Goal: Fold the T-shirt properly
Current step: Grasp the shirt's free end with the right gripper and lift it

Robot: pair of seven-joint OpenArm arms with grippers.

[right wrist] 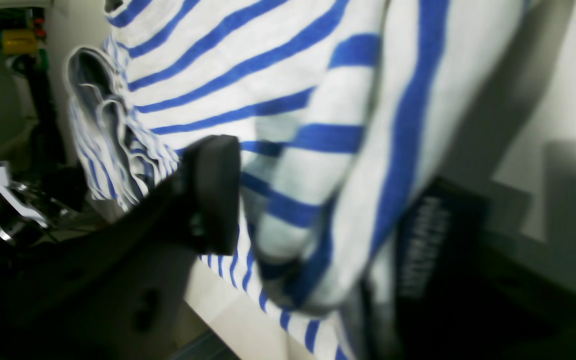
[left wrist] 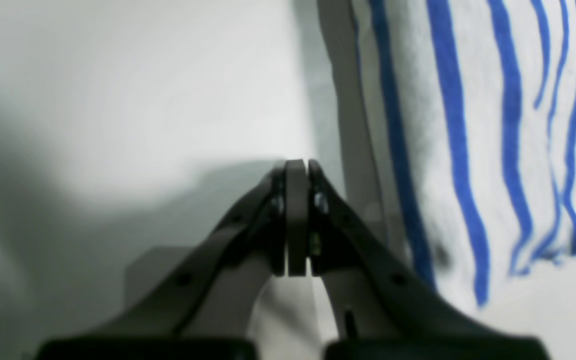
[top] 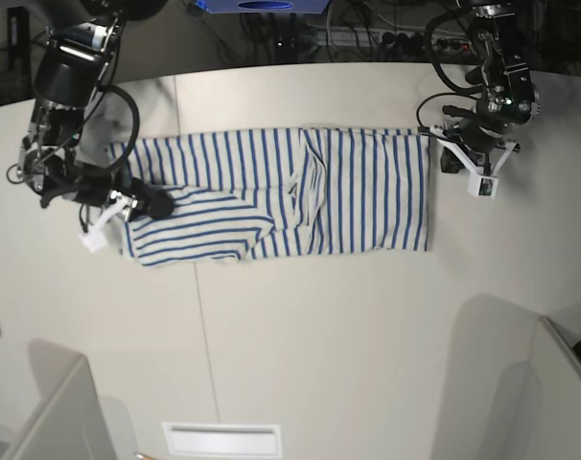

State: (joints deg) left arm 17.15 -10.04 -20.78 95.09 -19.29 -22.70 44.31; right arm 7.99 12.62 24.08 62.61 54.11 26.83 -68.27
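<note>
The T-shirt (top: 271,196), white with blue stripes, lies spread flat across the table, with a rumpled fold near its middle. At the shirt's left end my right gripper (top: 142,203) stands with its jaws apart. In the right wrist view a bunched fold of the T-shirt (right wrist: 318,125) sits between the right gripper's (right wrist: 318,220) two dark fingers (right wrist: 215,195). My left gripper (top: 451,158) is in the air above the bare table just off the shirt's right edge. In the left wrist view the left gripper (left wrist: 296,167) is shut, pads together on nothing, with the striped T-shirt (left wrist: 468,125) beside it.
The white table (top: 319,326) has a seam running down its left part. Grey panels (top: 501,383) rise at the near corners, and a white slot (top: 221,439) sits at the front edge. Cables and equipment (top: 367,29) lie behind the table's far edge.
</note>
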